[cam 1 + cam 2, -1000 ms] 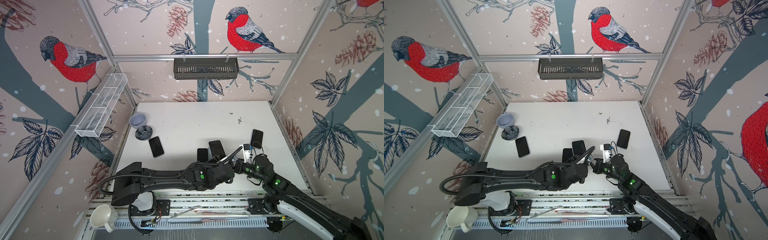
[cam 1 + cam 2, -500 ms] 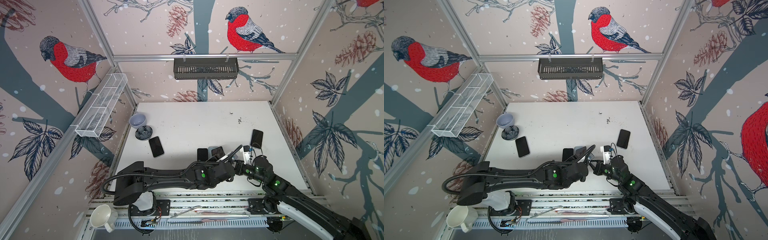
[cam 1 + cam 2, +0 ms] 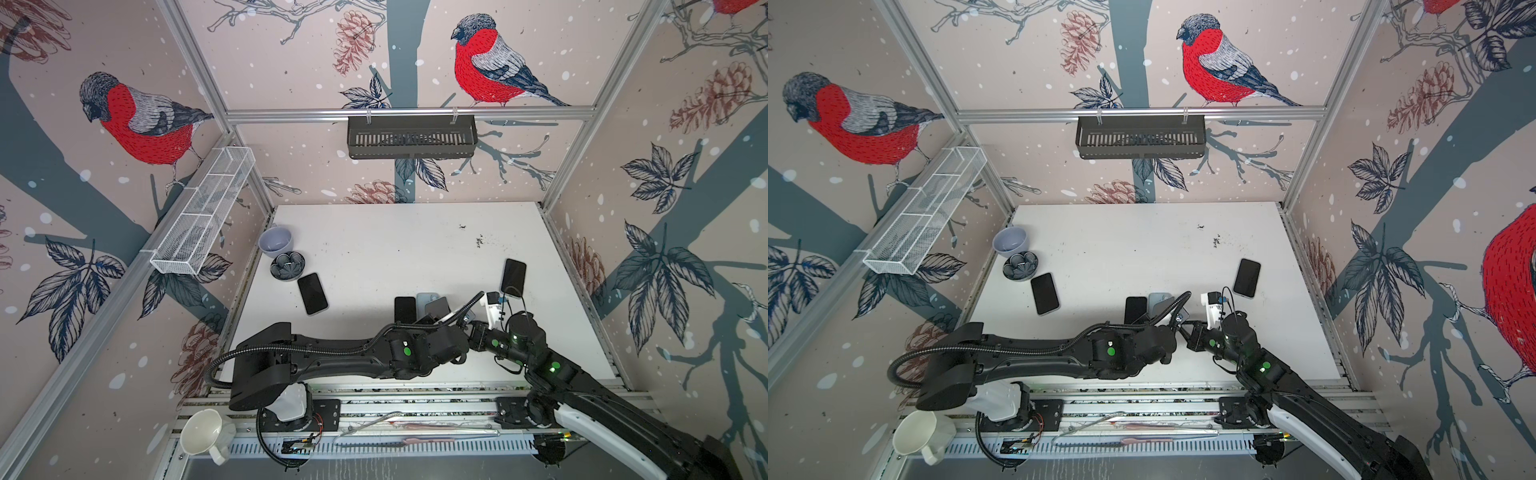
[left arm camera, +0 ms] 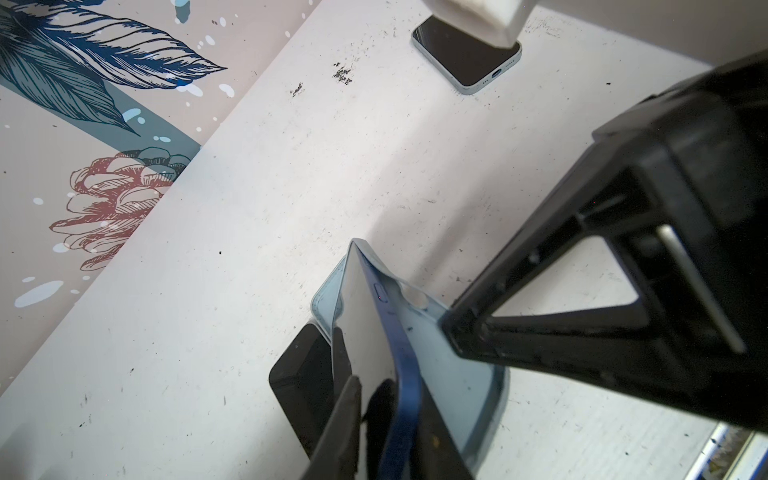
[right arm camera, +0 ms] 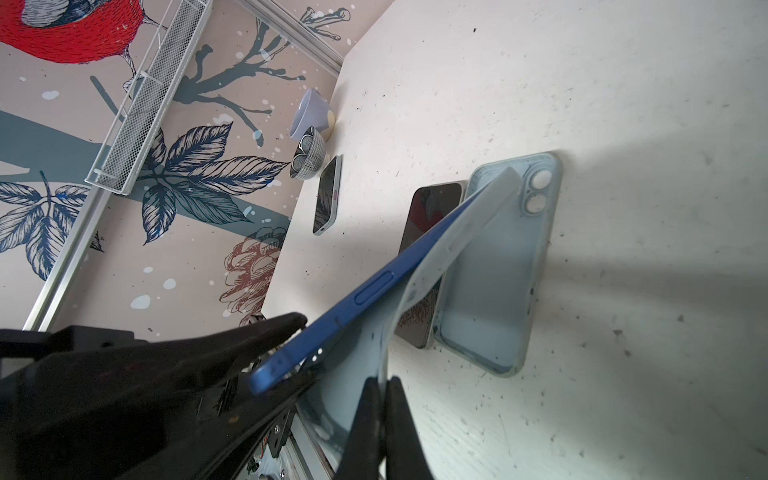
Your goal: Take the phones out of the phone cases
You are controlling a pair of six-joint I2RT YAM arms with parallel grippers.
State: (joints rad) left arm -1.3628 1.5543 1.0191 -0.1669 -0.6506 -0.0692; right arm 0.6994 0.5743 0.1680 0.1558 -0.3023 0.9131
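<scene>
Scuffed white table [image 5: 623, 124] lies bare toward its far edge; a glossy dark phone [image 5: 432, 216] lies flat close by. The left gripper [image 5: 303, 349] is closing on the near end of the slim blue phone [image 5: 374, 291], which is tilted up with its far end tucked in the soft pale-blue case [image 5: 469, 216]. The right gripper [image 5: 382, 386] pinches the case's peeled wall tight.

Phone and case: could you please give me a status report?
Left hand closing on phone. Right hand pinching case edge. Phone partly out, far end seated. Spare case, dark phone beneath.
</scene>
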